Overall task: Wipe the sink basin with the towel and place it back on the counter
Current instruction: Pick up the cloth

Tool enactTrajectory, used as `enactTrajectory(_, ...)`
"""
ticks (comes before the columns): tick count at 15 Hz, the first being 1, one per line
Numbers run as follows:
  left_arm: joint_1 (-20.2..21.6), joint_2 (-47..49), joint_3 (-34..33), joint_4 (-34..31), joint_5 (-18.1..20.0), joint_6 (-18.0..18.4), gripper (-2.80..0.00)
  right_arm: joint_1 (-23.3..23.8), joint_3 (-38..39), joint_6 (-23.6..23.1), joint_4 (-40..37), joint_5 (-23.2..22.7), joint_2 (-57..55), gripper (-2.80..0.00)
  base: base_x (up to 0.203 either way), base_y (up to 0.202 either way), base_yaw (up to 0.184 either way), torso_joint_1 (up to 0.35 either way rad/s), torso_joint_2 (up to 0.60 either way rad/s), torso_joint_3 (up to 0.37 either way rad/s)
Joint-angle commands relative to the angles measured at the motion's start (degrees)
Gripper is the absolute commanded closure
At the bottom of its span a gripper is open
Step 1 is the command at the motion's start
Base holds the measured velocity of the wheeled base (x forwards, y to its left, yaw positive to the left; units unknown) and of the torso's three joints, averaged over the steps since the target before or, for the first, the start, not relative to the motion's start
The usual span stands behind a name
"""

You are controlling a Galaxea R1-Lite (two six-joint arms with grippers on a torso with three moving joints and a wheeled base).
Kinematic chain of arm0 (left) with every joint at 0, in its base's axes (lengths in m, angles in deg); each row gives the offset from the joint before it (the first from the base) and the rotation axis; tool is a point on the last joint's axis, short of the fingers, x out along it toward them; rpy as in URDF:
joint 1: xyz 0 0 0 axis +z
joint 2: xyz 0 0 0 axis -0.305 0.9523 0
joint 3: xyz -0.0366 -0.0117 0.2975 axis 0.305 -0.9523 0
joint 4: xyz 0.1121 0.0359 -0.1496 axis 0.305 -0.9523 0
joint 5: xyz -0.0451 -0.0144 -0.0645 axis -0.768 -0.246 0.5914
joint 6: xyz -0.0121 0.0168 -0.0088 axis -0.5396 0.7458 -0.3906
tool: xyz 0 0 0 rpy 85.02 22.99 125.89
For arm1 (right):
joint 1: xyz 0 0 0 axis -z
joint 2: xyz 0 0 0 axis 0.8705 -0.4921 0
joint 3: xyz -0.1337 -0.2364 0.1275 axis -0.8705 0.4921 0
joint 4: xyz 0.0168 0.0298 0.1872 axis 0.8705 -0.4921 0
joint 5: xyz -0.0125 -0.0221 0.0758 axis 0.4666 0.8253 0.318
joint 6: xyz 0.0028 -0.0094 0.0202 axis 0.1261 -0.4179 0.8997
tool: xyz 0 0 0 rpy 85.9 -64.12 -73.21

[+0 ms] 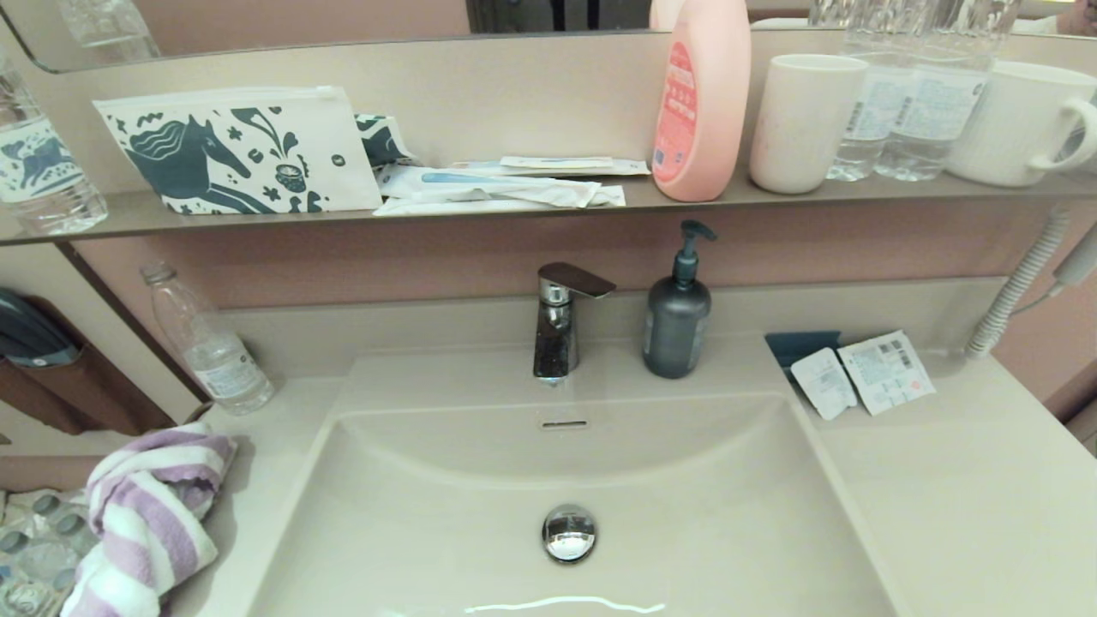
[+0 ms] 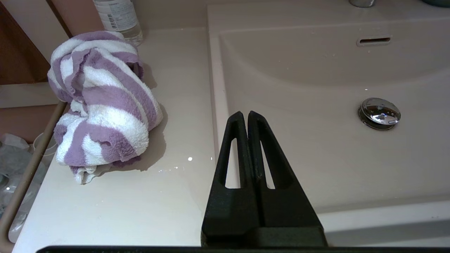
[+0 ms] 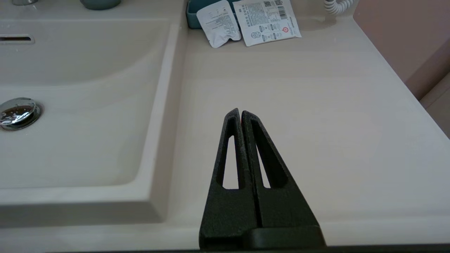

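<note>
The lilac-and-white striped towel (image 1: 146, 523) (image 2: 100, 105) lies crumpled on the counter (image 1: 968, 488) (image 2: 123, 203) left of the sink basin (image 1: 686, 480) (image 2: 316, 147) (image 3: 81, 116). My left gripper (image 2: 247, 114) is shut and empty, hovering over the basin's left rim, apart from the towel. My right gripper (image 3: 240, 112) is shut and empty above the counter right of the basin. Neither gripper shows in the head view.
A faucet (image 1: 561, 321) and a dark soap pump (image 1: 677, 313) stand behind the basin. A clear bottle (image 1: 210, 343) stands behind the towel. Sachets (image 1: 861, 373) (image 3: 246, 23) lie at the back right. A shelf (image 1: 548, 206) above carries a horse pouch, a pink bottle and cups.
</note>
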Motion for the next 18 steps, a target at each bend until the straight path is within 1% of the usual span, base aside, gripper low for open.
enactTrajectory(1, 0.0, 0.1, 0.0, 0.0, 0.0, 0.0, 0.0, 0.0, 0.0, 0.1, 0.0, 0.0, 0.0, 0.0, 0.0, 0.0, 0.0, 0.0, 0.0, 0.0)
enactTrajectory(11, 0.0, 0.1, 0.0, 0.0, 0.0, 0.4, 0.0, 0.0, 0.0, 0.1, 0.0, 0.0, 0.0, 0.0, 0.0, 0.0, 0.0, 0.0, 0.0, 0.0)
enactTrajectory(16, 0.4, 0.3, 0.4, -0.4, -1.0, 0.5, 0.0, 0.0, 0.0, 0.1, 0.0, 0.0, 0.0, 0.0, 0.0, 0.0, 0.0, 0.0, 0.0, 0.0)
enactTrajectory(18, 0.3, 4.7, 3.0, -0.2, -1.1, 0.1, 0.0, 0.0, 0.0, 0.1, 0.0, 0.0, 0.0, 0.0, 0.0, 0.0, 0.0, 0.0, 0.0, 0.0)
